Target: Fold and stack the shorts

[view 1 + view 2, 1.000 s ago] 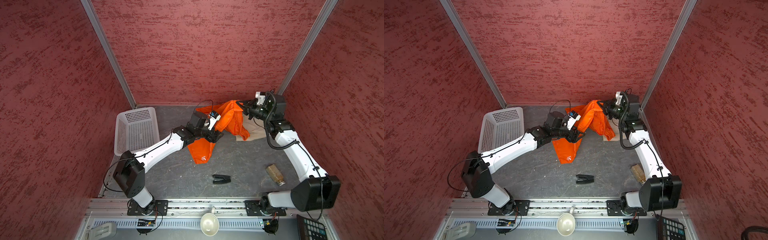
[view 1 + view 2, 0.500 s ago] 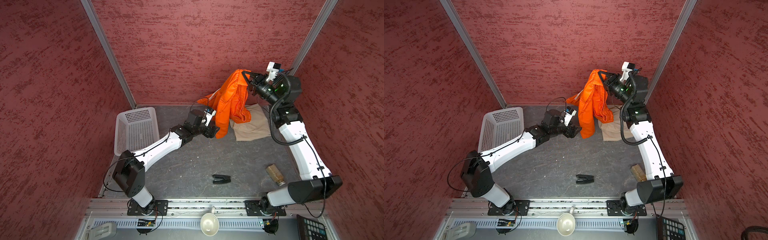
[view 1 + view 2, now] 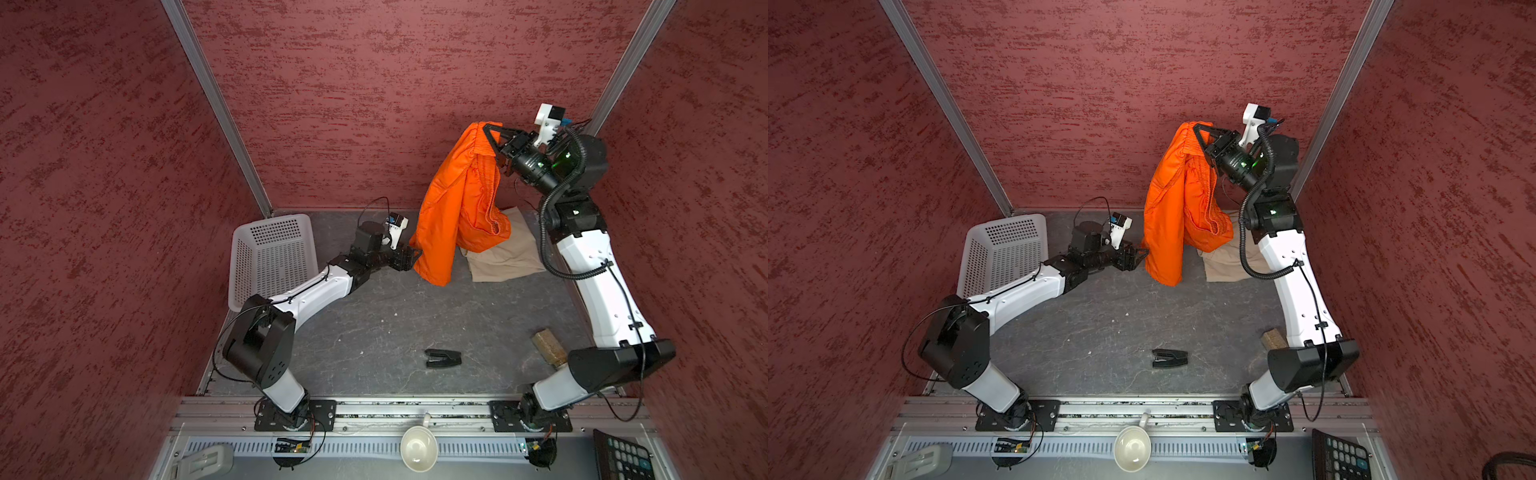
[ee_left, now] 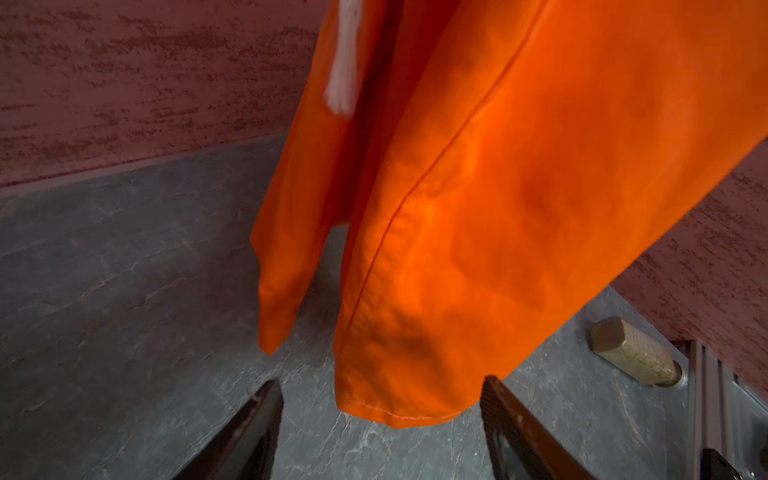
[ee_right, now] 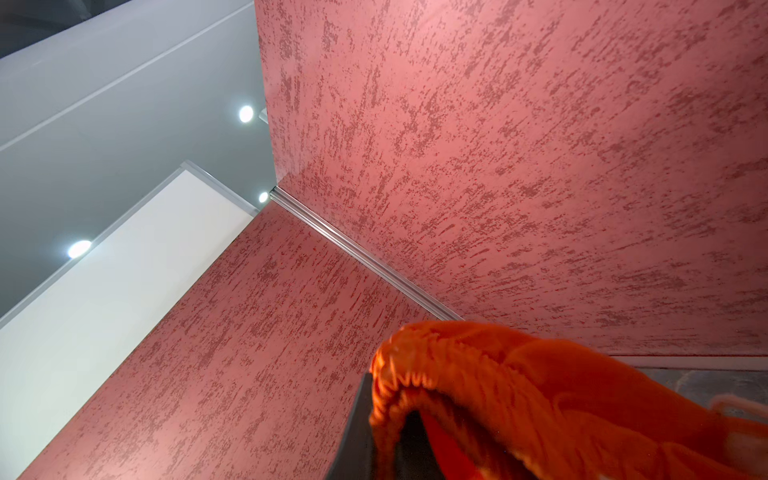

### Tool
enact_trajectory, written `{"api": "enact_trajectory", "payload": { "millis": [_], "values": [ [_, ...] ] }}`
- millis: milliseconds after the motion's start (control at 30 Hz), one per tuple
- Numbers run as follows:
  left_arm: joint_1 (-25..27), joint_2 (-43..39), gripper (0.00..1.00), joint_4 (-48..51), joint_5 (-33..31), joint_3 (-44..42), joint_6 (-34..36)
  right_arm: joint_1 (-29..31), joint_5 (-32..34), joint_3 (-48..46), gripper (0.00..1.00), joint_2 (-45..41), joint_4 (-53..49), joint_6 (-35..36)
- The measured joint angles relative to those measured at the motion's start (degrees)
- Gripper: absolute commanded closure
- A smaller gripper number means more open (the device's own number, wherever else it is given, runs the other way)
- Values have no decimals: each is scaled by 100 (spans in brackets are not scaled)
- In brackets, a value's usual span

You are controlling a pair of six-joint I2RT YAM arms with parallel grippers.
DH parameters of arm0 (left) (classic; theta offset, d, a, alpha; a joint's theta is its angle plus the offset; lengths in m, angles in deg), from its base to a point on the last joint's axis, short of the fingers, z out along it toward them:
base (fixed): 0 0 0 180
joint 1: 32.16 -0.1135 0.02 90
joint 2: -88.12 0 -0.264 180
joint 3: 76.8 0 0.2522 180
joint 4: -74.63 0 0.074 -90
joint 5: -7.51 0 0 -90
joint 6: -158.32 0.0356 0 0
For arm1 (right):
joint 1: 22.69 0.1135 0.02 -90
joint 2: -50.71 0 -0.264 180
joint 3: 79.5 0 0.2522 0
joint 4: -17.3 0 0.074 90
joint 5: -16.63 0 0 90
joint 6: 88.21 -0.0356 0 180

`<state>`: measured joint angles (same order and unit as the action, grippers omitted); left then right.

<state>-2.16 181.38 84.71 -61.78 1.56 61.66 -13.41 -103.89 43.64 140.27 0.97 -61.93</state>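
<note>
- Basket (image 3: 270, 253): sitting left of centre in both top views.
- Left gripper (image 3: 412, 258): pointing at the orange shorts (image 3: 453, 199) from mid-frame, jaws standing released either side of a leg hem, not pinching it.
- Orange shorts: hanging right of centre, legs trailing down.
- Right gripper (image 3: 489, 132): clenching their gathered waistband, upper right.
- Beige shorts (image 3: 509, 257): lying on the table (image 3: 374, 324) just behind the hanging pair.
</note>
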Motion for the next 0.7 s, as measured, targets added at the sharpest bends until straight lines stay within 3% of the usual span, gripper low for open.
{"api": "enact_trajectory", "payload": {
  "millis": [333, 700],
  "values": [
    [-396, 48, 26, -509, 1521, -442, 914, 0, -551, 640, 100, 197, -398, 216],
    [-627, 280, 30, -1014, 2328, -420, 1390, 0, -1165, 1137, 100, 339, -1176, 540]
  ]
}}
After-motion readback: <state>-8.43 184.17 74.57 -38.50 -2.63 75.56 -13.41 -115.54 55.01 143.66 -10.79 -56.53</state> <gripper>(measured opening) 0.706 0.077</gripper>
